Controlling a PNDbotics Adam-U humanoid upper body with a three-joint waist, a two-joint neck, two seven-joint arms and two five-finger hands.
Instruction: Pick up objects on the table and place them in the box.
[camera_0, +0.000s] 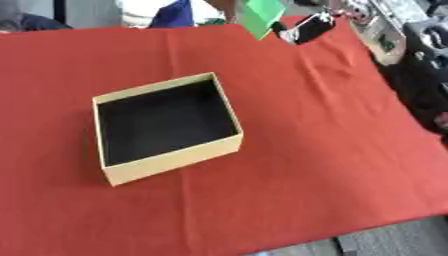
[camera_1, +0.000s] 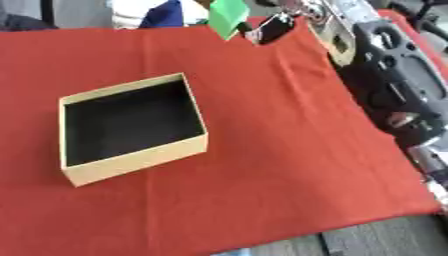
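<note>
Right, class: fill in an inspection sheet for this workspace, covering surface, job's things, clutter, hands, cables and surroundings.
Surface: red cloth covering the table, lightly creased towards the far right.
Job's things: open tan box with a black inside and nothing in it, left of centre; green object at the far edge, well away from the box.
Clutter: nothing seen.
Hands: right hand at the far edge, just right of the green object, holding it. The right arm runs along the right side. Left hand not in view.
Cables: nothing seen.
Surroundings: white and blue items beyond the far edge; grey floor at the near corner.
</note>
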